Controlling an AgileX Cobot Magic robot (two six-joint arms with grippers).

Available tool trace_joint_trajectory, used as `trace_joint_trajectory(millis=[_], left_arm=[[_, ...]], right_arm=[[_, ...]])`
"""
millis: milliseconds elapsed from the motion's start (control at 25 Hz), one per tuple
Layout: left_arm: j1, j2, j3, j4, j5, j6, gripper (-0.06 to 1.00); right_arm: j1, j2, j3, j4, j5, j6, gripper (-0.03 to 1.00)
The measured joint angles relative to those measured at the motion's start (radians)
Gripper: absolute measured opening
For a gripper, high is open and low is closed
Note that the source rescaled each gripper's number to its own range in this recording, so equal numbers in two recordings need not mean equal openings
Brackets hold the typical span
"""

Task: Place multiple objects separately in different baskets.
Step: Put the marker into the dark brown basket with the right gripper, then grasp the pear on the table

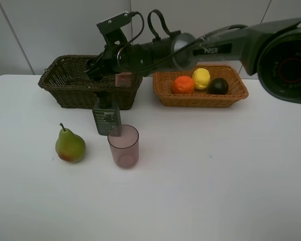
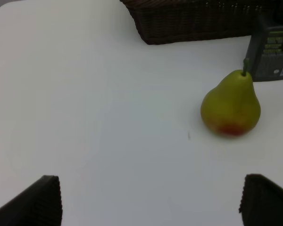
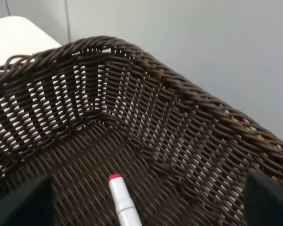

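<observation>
left gripper point(image 2: 151, 202): my fingers stand wide apart over bare table point(image 2: 94, 117), with nothing between them.
right gripper point(image 3: 145, 200): my fingers are spread wide and carry nothing; i hang over the dark basket point(image 1: 65, 94), reaching across from the right.
pear point(image 2: 231, 106): upright on the table, ahead of my left fingers and off toward the right-hand one, well clear of both.
white marker point(image 3: 123, 202): on the dark basket's woven floor, right below and between my right fingers, its pinkish-red cap pointing away from me.
small pink bottle point(image 1: 123, 79): just behind my right fingers, under the wrist, at the dark basket's near right corner; i cannot tell whether it rests inside or against the rim.
pump bottle point(image 1: 106, 116): upright on the table outside the dark basket's front wall, below and nearer than my right fingers; beyond the pear from my left ones.
pink cup point(image 1: 123, 145): upright, just in front of the pump bottle.
light basket point(image 1: 200, 100): off to the side of my right fingers, beside the forearm; it holds the orange point(image 1: 183, 84), the lemon point(image 1: 201, 78) and the dark green fruit point(image 1: 218, 86) in a row.
</observation>
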Motion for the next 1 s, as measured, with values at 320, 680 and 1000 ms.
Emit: trace_joint_trajectory(millis=[320,680,1000], left_arm=[[0.0,0.0,0.0,0.0,0.0,0.0,1.0],[0.0,0.0,0.0,0.0,0.0,0.0,1.0],[0.0,0.0,0.0,0.0,0.0,0.0,1.0]], right_arm=[[0.0,0.0,0.0,-0.005,0.0,0.0,0.88],[0.0,-0.048,0.0,-0.069,0.08,0.0,0.88],[0.0,-0.271,0.0,-0.173,0.348,0.0,0.88]])
